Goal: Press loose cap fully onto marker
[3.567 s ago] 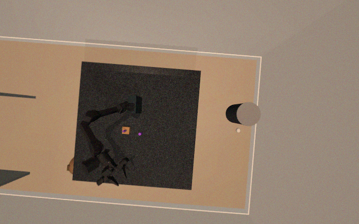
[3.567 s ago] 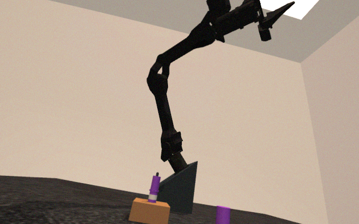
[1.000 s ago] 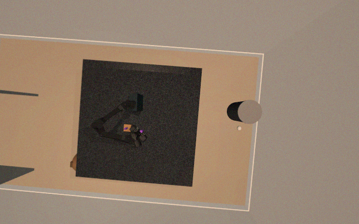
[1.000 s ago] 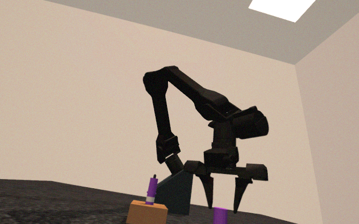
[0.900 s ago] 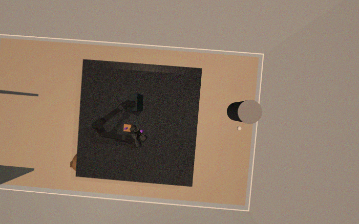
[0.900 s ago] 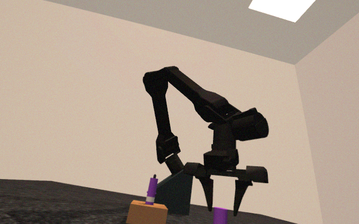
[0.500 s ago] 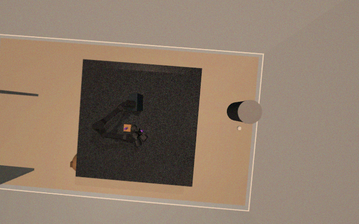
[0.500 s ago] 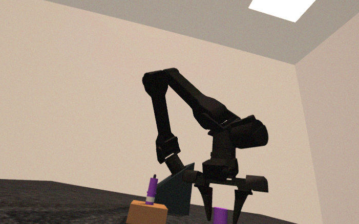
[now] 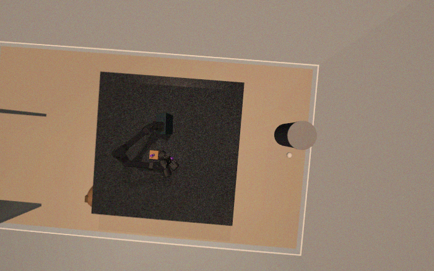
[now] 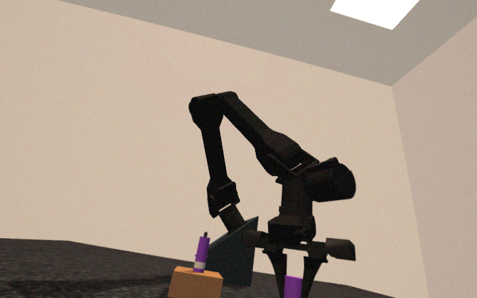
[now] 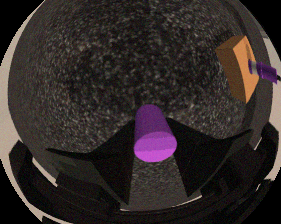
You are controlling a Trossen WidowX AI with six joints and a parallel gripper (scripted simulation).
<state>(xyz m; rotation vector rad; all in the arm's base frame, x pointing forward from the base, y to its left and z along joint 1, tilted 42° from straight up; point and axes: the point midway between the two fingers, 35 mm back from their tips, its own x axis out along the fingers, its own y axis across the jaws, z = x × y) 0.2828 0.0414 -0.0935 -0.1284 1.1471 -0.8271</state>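
Speckled dark mat; pincer straddles cylindrical purple cap.

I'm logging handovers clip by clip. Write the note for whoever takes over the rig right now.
Gripper: lowered over the short purple cylindrical cap, fingers straddling and closing on it; treat the grip as likely but unconfirmed.
Cap: upright on the dark speckled table mat, not lifted.
Purple marker with grey band: upright in the orange holder block, tip bare, off to the side of the gripper.
Done: approach and descent to the cap.
Left: confirm grip, lift, carry over the marker, press until fully seated, release, retreat.
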